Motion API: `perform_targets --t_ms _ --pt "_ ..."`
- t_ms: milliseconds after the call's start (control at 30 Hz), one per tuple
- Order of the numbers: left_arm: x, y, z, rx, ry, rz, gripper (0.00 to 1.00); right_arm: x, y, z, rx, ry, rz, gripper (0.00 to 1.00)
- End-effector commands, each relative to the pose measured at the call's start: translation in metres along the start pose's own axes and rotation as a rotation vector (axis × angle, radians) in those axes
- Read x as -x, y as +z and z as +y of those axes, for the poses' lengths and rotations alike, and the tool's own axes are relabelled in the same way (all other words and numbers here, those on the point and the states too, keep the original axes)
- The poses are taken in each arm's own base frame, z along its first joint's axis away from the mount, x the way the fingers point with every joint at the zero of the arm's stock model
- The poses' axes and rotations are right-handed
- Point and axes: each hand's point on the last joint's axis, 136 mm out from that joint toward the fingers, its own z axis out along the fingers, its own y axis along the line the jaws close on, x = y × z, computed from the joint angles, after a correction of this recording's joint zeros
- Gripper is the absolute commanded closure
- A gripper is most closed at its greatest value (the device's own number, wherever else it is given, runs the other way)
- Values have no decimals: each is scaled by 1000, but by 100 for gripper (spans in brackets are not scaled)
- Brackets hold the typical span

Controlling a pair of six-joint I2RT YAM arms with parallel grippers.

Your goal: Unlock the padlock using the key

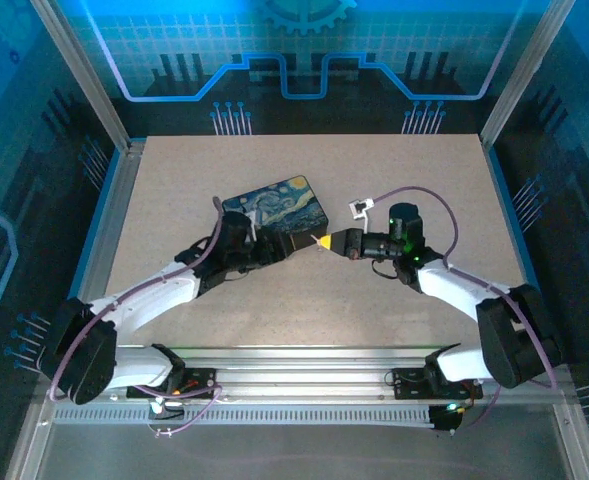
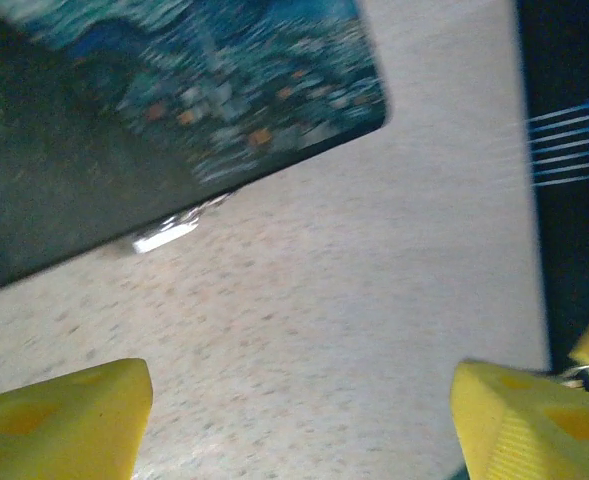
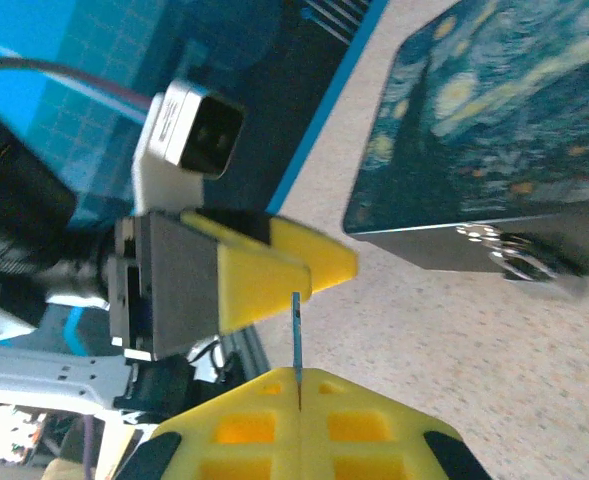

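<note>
On the desk (image 1: 424,300), the box (image 1: 279,205) with the painted night-sky lid sits just toward 11 o'clock of centre, and both my arms meet off its near corner, at 5 o'clock from the box. My left hand (image 2: 294,430) stands wide open and empty over bare desk. My right hand (image 3: 299,390) is clamped tight on the key. The padlock (image 3: 519,255) is a small silvery fitting on the box's dark side wall. The key (image 3: 296,335) is a thin blade pinched between my right pads, its long axis in line with the fingers, its free end pointing straight out toward 12 o'clock in the right wrist view. The padlock lies off at 2 o'clock from that tip, so the key is not yet aimed. I judge this the carrying step. Next, I must swing the wrist until the blade lines up with the keyhole, which I cannot make out.
</note>
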Motion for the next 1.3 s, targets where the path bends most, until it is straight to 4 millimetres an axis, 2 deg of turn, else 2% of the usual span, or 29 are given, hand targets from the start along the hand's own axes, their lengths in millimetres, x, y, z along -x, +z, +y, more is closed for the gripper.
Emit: perform_targets --t_ms 0,200,467,600,767,1033,1267 --pt "4 0 33 280 29 -98 21 -1 -11 -13 -100 -12 13 100" --pt "-7 26 27 390 76 -140 22 3 -32 -32 -197 35 -21 100" --pt "1 54 26 573 126 -218 28 2 -57 -56 -298 89 -80 100" --pt "2 67 30 654 136 -241 33 4 -64 -57 -298 92 -98 100" --pt "0 73 44 746 105 -261 36 9 -71 -55 -295 83 -115 100" --pt "-3 96 54 779 107 -267 43 8 -72 -52 -260 75 -119 100" --pt "1 106 64 810 94 -295 50 5 -70 -53 -234 82 -116 100"
